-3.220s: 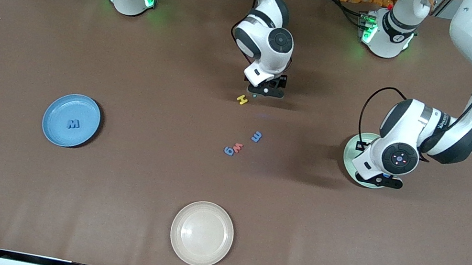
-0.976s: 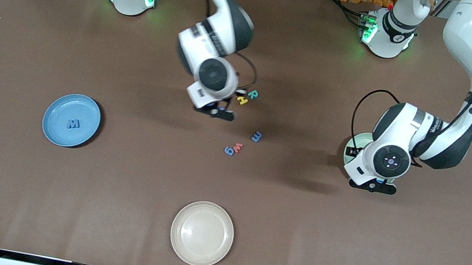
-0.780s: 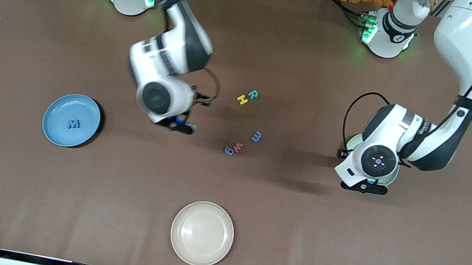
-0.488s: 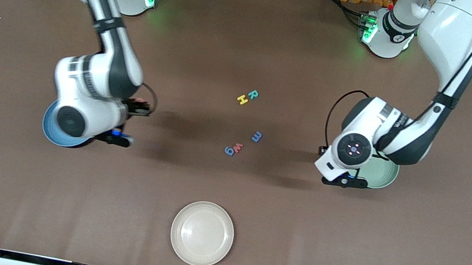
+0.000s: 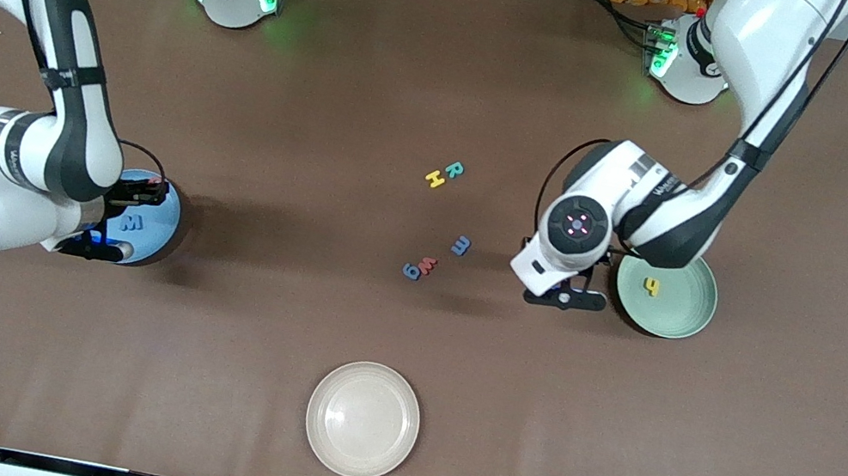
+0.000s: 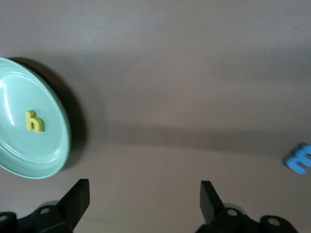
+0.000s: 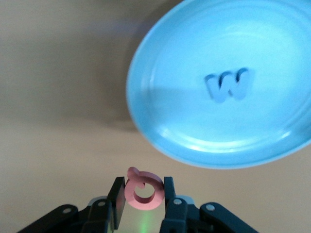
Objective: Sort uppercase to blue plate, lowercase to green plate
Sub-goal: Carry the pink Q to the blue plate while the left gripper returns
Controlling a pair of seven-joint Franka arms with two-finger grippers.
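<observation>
right gripper [image 7: 142, 196] clamps red q [image 7: 142, 189] by the blue plate [image 7: 184, 58]
left gripper [image 6: 145, 199] spread wide, empty, at nine o'clock of the green plate [image 5: 682, 305].

I see a glossy blue plate [image 7: 223, 82], a matt foam red Q [image 7: 143, 190], and a matt brown table [image 5: 276, 386].

table [image 5: 388, 441]: brown | on it: blue plate [image 5: 161, 222], green plate [image 5: 678, 305], beige plate [image 5: 363, 419], loose letters [image 5: 444, 174]

arms: glossy white, dark grey joints | cables: black | bases: green lights
</observation>
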